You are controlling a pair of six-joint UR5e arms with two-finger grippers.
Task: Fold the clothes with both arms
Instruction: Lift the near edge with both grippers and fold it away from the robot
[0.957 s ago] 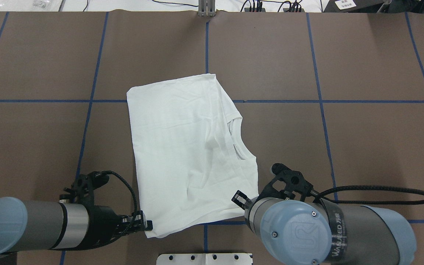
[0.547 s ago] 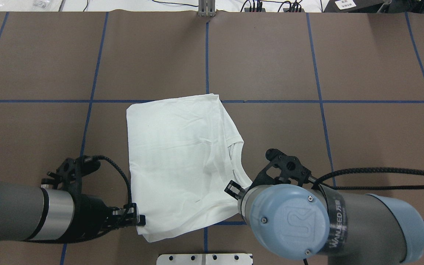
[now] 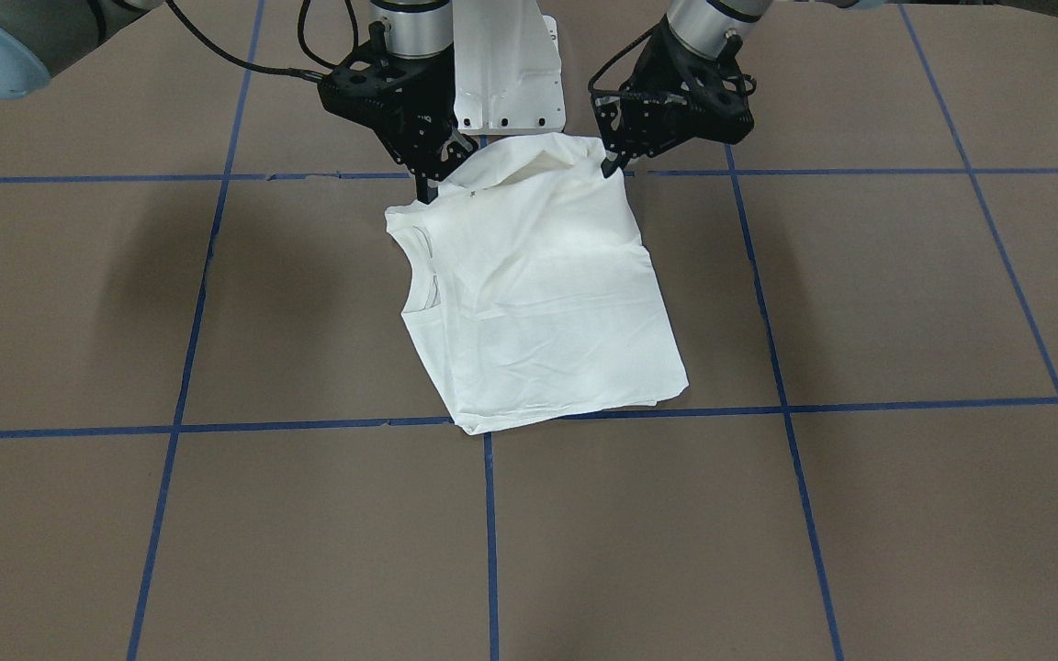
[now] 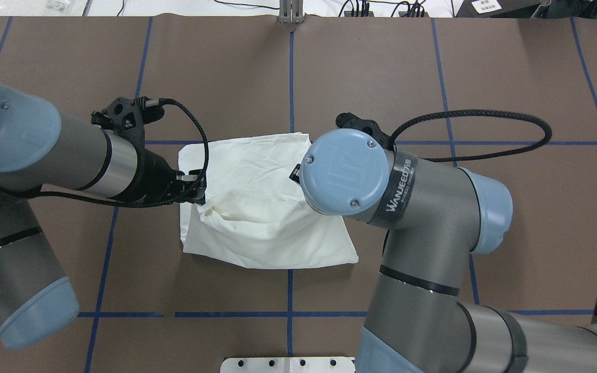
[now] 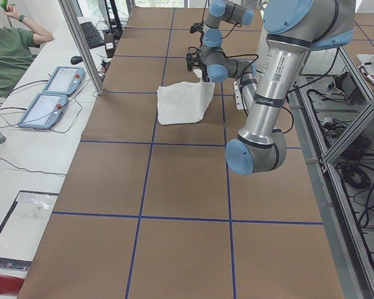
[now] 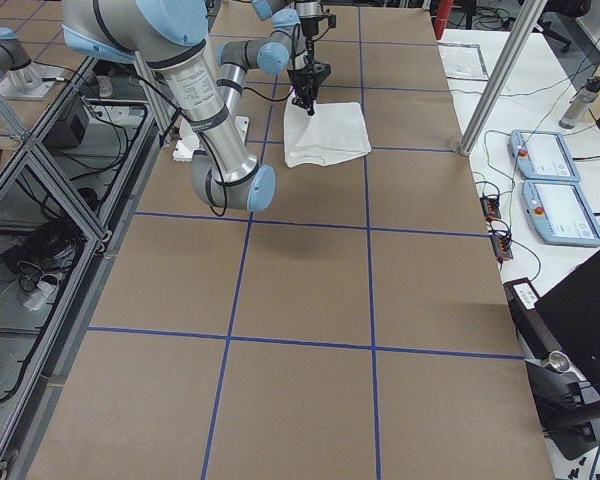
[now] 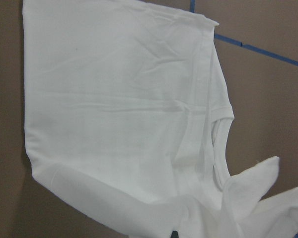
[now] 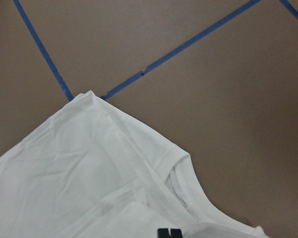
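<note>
The white T-shirt (image 3: 538, 294) lies folded on the brown table, its ribbed collar (image 3: 419, 275) toward the robot's right. Its edge nearest the robot is lifted off the table and hangs between both grippers. My left gripper (image 3: 609, 165) is shut on one lifted corner; it also shows in the overhead view (image 4: 200, 190). My right gripper (image 3: 424, 190) is shut on the other lifted corner, by the collar side. In the overhead view the right wrist hides that gripper, and the raised cloth (image 4: 257, 212) sags over the flat part. No printed text shows on the shirt.
A white mount plate (image 3: 506, 83) sits at the robot's edge of the table. Blue tape lines (image 4: 289, 77) grid the brown surface. An operator (image 5: 6, 50) and control tablets (image 5: 56, 93) are beyond the table's far side, by a metal post (image 5: 81, 43).
Both grippers have lifted the shirt's near edge and carried it away from the robot, over the rest of the shirt. Earlier they were low at the near edge, dragging it toward the robot.
</note>
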